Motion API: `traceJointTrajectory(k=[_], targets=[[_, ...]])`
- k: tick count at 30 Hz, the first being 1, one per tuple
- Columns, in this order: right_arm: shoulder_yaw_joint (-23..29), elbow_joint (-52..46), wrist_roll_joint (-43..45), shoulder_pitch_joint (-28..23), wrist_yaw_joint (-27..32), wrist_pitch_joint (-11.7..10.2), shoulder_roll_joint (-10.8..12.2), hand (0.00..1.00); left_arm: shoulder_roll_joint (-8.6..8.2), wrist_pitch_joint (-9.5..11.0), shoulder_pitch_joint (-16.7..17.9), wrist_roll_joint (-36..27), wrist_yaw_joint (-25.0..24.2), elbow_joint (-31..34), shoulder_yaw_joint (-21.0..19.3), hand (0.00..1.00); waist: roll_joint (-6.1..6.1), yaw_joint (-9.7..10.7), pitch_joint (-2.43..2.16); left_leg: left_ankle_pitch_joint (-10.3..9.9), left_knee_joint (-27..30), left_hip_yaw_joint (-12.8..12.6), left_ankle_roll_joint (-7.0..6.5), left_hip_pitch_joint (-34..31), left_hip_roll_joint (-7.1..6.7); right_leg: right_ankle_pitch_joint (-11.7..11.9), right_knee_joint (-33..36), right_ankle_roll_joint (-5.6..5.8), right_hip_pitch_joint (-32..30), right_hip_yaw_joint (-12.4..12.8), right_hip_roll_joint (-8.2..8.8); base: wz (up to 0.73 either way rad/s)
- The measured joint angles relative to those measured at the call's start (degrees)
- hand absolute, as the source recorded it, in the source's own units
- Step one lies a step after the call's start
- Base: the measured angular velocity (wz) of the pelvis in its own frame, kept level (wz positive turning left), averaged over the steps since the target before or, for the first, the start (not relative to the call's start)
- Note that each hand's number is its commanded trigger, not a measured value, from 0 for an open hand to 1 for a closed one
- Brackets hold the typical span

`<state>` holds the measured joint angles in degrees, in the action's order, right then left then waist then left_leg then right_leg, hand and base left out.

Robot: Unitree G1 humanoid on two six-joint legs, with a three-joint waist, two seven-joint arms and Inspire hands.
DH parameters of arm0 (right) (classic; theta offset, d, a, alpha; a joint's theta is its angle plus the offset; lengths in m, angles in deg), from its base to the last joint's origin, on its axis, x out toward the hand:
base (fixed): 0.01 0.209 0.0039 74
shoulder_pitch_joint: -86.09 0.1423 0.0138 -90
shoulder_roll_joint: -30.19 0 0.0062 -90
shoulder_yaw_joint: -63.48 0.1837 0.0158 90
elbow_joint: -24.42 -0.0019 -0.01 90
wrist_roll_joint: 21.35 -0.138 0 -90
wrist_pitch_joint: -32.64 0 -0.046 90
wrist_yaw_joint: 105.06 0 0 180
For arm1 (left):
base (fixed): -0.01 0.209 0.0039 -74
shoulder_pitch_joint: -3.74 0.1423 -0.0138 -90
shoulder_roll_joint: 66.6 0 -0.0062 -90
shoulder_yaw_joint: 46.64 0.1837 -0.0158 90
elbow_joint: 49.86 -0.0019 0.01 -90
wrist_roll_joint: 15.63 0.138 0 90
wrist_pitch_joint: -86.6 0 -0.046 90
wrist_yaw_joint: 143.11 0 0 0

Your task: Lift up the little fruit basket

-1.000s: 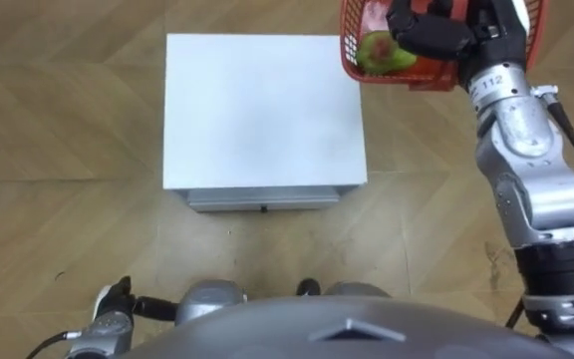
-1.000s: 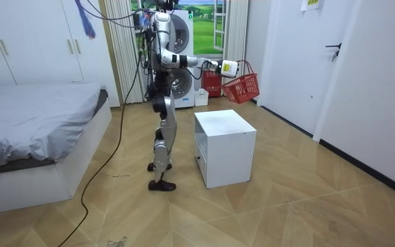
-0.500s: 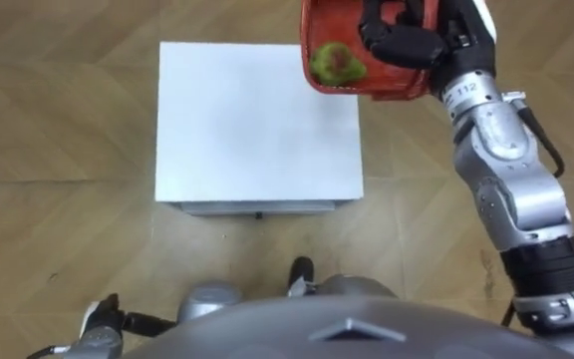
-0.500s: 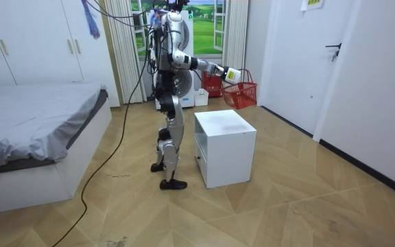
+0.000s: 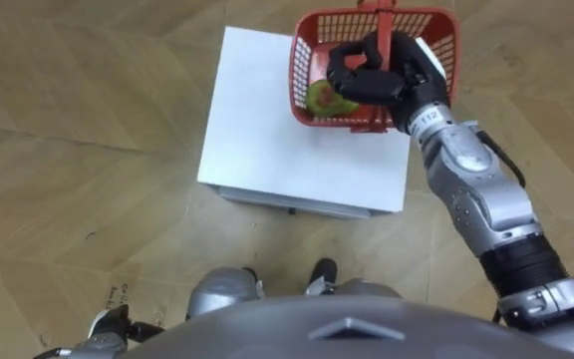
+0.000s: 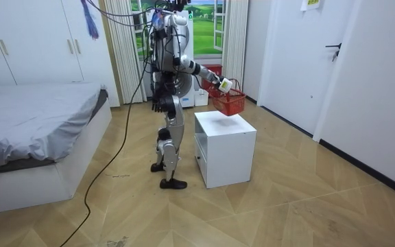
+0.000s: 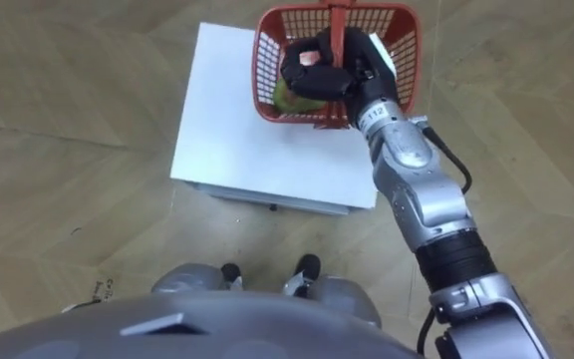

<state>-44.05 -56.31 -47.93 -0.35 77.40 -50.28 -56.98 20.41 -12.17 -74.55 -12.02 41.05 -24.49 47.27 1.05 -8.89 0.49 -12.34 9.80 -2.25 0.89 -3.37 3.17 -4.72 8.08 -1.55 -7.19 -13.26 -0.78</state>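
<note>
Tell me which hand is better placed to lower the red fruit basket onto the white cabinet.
Right. The right hand is curled round the handle of the red fruit basket, holding it above the white cabinet. The left hand hangs low at the robot's side.

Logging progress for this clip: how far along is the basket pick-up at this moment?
Done: the right hand has its fingers curled round the handle of the red fruit basket, a green fruit inside. In hand: the basket hangs just above the white cabinet, seemingly clear of it. Left: probably only lowering the basket onto the cabinet and letting go; the left hand hangs low, idle.
</note>
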Motion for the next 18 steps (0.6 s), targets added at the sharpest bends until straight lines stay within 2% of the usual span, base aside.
traceJointTrajectory(k=[6,12,15,17,18], targets=[[-1.93,1.35,-0.41,0.01,0.03,0.00,0.36,1.00,-0.10,-0.01,0.00,0.96,-0.95,0.53,0.77,0.00,0.06,-1.04,0.03,0.07,0.91,0.13,-0.12,-0.88,-0.15,-0.43,0.73,-0.37,-0.36,-1.04,0.53,0.05],[-4.35,5.36,-0.28,0.00,-0.19,-0.01,3.16,1.00,-0.47,-0.46,0.07,1.05,-1.48,0.47,0.83,0.00,0.00,-1.09,0.10,0.21,2.30,0.54,-0.36,-2.46,-0.73,-0.77,1.95,-0.70,-1.55,-1.07,1.20,0.04],[-4.27,5.89,-0.61,0.00,-0.36,-0.01,4.00,1.00,-0.51,-0.46,0.07,1.82,-2.51,0.54,0.83,0.00,-0.20,-1.07,0.20,0.26,2.99,0.55,-0.47,-3.99,-1.03,-1.07,3.46,-0.61,-3.19,-1.05,1.65,0.05],[-4.21,6.13,-0.81,-0.01,-1.03,-0.02,4.59,1.00,-0.55,-0.44,0.41,2.20,-2.64,0.41,0.82,0.00,-0.77,-1.08,0.52,0.26,3.15,0.56,-0.48,-4.22,-1.09,-1.09,3.62,-0.61,-3.38,-1.08,1.71,0.00],[-4.21,6.23,-1.00,-0.01,-1.15,-0.02,4.70,1.00,-0.56,-0.45,0.50,2.21,-2.63,0.39,0.81,0.00,-0.79,-1.08,0.51,0.26,3.21,0.56,-0.48,-4.22,-1.08,-1.09,3.63,-0.61,-3.38,-1.09,1.71,0.00]])
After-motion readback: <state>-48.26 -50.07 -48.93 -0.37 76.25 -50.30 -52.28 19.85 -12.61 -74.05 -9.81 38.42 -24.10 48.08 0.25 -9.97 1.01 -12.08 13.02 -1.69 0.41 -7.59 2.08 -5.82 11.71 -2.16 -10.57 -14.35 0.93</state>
